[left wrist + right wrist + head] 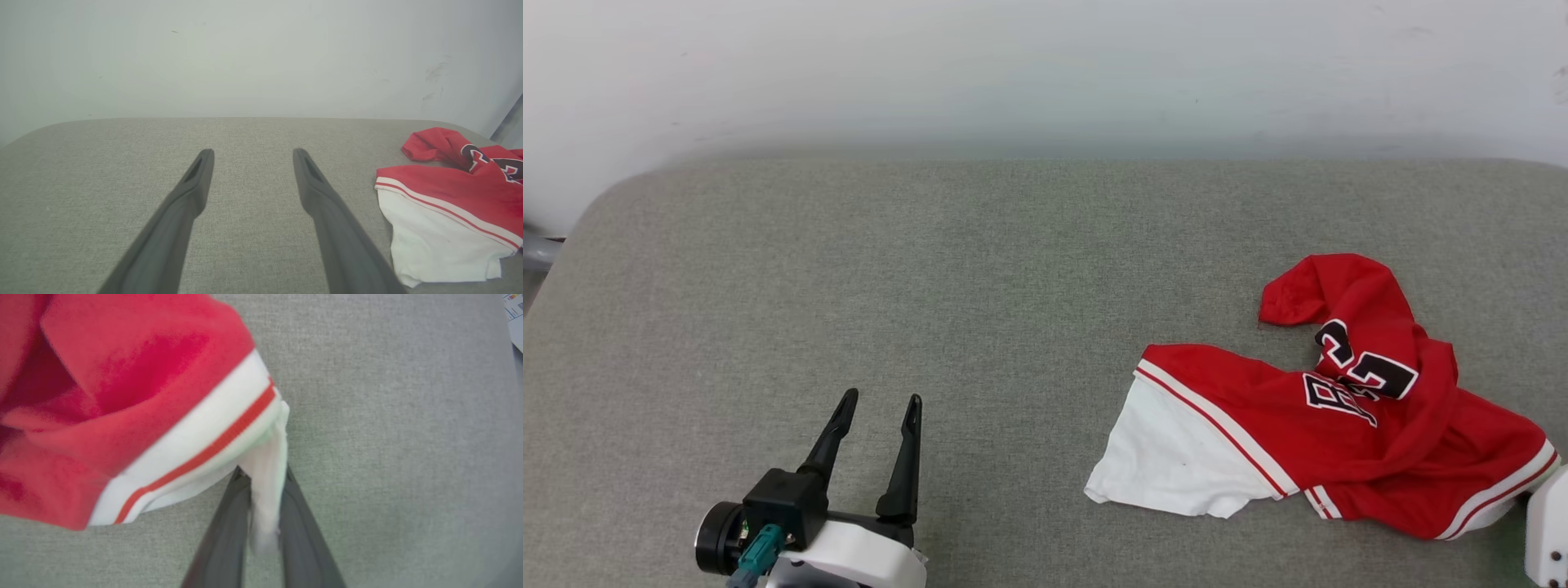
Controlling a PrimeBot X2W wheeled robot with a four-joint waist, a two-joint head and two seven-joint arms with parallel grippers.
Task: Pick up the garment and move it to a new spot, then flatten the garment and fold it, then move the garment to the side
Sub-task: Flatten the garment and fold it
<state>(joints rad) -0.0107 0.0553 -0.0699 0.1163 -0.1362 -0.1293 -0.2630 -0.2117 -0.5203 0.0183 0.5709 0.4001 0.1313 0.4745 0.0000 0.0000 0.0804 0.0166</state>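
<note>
The first step looks to be in hand: the pick-up. The shirt lies crumpled near the front right corner of the grey pad. One white sleeve is spread toward the middle, and a red flap curls up toward the back edge. The black lettering is twisted in the folds. Most of the cloth rests on the pad, so I judge it gripped but not yet lifted.

The right claw is closed on the shirt. In its wrist view the two fingers stand almost together, with a strip of white cloth pinched between them, just below the white-and-red striped trim. The rest of the shirt bunches beyond the tips. The hold is on one thin edge only.

The left claw is spread wide near the front left of the pad and holds nothing. Its wrist view shows the fingers well apart over bare fabric, with the shirt off to one side and clear of them.

The next move, as I judge it, calls for a lift by the right arm, high enough that the trailing cloth drags little. Then comes a carry toward the bare middle of the pad. A single pinch on a thin edge may slip under the hanging weight, so a slow rise seems wise. The left claw is free to take a second edge for the flattening.
</note>
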